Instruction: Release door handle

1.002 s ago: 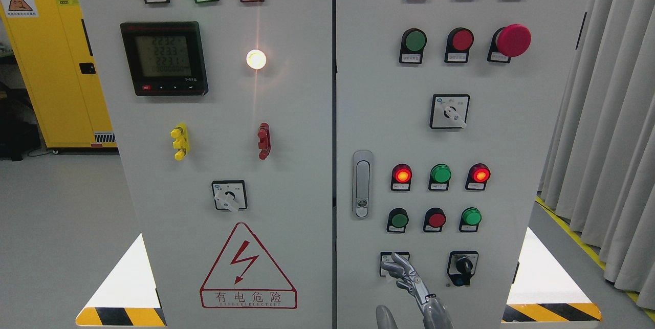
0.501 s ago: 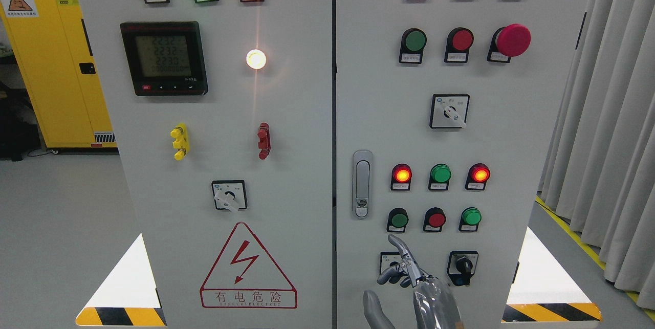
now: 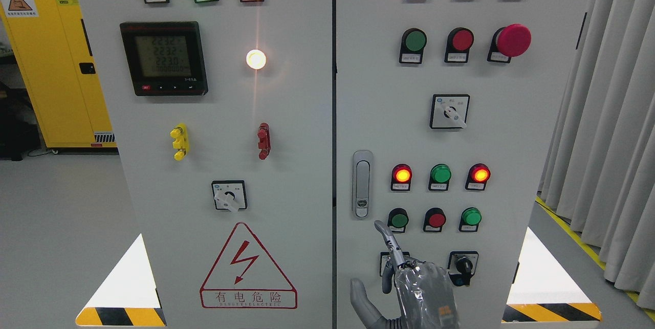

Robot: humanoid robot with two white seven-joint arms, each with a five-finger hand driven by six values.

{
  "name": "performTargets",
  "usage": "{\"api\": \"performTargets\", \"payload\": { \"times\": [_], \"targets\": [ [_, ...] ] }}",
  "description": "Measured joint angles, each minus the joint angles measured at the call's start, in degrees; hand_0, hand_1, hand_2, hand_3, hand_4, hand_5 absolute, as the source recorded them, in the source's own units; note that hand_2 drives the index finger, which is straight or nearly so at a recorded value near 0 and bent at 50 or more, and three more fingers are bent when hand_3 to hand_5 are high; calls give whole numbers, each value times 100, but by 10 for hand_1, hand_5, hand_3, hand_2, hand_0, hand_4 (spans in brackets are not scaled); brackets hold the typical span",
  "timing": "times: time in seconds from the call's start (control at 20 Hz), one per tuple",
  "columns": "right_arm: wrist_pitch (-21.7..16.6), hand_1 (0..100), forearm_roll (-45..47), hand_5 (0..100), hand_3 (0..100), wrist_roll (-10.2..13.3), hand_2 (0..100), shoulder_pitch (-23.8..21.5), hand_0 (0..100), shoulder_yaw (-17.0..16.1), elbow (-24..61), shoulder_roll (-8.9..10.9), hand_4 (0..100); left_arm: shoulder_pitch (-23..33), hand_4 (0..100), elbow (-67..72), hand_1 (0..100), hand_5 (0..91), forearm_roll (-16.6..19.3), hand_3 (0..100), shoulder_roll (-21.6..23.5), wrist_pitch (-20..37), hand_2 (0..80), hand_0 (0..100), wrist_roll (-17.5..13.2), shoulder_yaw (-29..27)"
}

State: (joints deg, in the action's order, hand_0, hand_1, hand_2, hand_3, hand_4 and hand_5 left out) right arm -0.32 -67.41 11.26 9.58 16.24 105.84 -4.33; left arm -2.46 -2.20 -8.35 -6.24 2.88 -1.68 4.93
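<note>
The door handle [image 3: 362, 184] is a grey upright latch with a lock button at its lower end, set at the left edge of the cabinet's right door [image 3: 511, 129]. My right hand [image 3: 378, 262] rises from the bottom edge just below and right of it. Its index finger [image 3: 385, 239] points up, the tip a little below the handle's lower end and apart from it. The thumb [image 3: 359, 295] is spread to the left, the other fingers curl loosely, and the hand holds nothing. It covers a selector switch [image 3: 385, 263] on the panel. The left arm is out of view.
Lit and unlit push buttons [image 3: 436, 219] and a black rotary switch [image 3: 463, 266] surround the hand. The left door [image 3: 297, 129] carries a meter [image 3: 164, 59] and a hazard triangle [image 3: 248, 267]. A yellow cabinet [image 3: 51, 63] stands at the left, grey curtains [image 3: 609, 114] at the right.
My right hand has risen and shifted left toward the handle's lower end. More of the hand's back is in view, and the index finger now points upward.
</note>
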Motion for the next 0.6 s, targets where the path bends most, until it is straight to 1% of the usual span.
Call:
{"api": "performTargets", "payload": {
  "times": [0.3, 0.5, 0.6],
  "targets": [
    [214, 285, -600, 1000, 1000, 51, 0, 173, 516, 85, -124, -62, 1000, 0, 0, 0, 556, 0, 0, 0, 0, 0, 0, 120, 0, 0],
    [270, 285, -843, 1000, 1000, 52, 0, 262, 521, 119, -230, -86, 1000, 0, 0, 0, 556, 0, 0, 0, 0, 0, 0, 120, 0, 0],
    [358, 286, -926, 1000, 1000, 52, 0, 326, 526, 135, -290, -96, 1000, 0, 0, 0, 556, 0, 0, 0, 0, 0, 0, 120, 0, 0]
  ]
}}
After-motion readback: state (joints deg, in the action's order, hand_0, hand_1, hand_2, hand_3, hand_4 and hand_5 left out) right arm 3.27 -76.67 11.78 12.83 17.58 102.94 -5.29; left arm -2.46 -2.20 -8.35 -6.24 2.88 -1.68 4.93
